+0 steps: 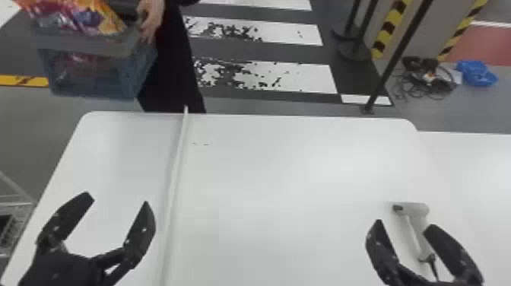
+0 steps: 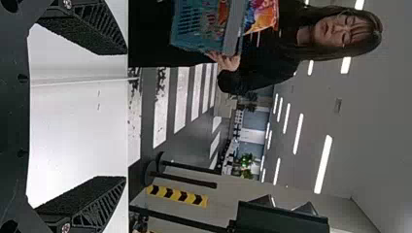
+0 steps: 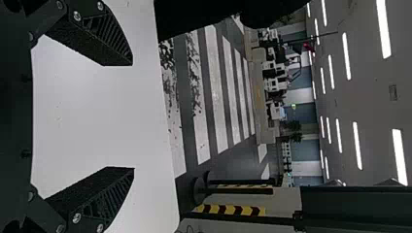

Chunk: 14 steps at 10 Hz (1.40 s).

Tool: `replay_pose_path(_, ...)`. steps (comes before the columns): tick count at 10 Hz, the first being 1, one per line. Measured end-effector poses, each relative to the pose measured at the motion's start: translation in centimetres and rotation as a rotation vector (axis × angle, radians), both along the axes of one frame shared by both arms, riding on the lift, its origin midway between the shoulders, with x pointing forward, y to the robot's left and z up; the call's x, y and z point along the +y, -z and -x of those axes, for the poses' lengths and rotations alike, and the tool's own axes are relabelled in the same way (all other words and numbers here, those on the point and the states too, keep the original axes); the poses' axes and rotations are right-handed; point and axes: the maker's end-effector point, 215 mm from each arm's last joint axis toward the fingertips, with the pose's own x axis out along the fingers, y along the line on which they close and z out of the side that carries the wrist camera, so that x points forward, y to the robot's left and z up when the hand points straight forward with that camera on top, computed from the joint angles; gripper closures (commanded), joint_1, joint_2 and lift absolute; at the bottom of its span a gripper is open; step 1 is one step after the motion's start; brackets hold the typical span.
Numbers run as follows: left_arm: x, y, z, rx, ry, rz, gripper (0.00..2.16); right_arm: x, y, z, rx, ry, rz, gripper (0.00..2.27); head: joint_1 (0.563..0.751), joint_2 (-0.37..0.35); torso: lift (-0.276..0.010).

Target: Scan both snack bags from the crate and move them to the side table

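A person's hands hold the blue crate [image 1: 91, 72] beyond the table's far left edge, and colourful snack bags [image 1: 81, 17] stick out of its top. The left wrist view also has the crate [image 2: 194, 24] and a bright bag [image 2: 261, 14]. Over the table's left part, my left gripper [image 1: 119, 197] is open and holds nothing; its own view gives the left gripper [image 2: 125, 115] spread wide. My right gripper [image 1: 403, 222], open too, is at the right by the grey handheld scanner [image 1: 416, 211] on the table. The right gripper [image 3: 133, 116] is empty between its fingers.
The white table [image 1: 285, 171] has a raised pale strip [image 1: 176, 167] running front to back on its left part. Another white table [image 1: 483, 171] adjoins at the right. Beyond stand black posts [image 1: 395, 57]; a wire rack [image 1: 15, 216] is at the left edge.
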Motion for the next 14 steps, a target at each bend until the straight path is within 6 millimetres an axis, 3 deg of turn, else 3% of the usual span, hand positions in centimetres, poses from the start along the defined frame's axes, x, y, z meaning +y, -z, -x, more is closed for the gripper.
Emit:
replay_pose_path(10, 0.7, 0.4, 0.1, 0.003, 0.02, 0.007, 0.07, 0.1, 0.0, 0.0, 0.0, -0.002, 0.0, 0.16, 0.695, -0.068, -0.029)
replay_pose_path(14, 2.7, 0.3, -0.1, 0.004, 0.006, 0.004, 0.07, 0.1, 0.1, 0.0, 0.003, -0.002, -0.001, 0.16, 0.695, -0.025, -0.029)
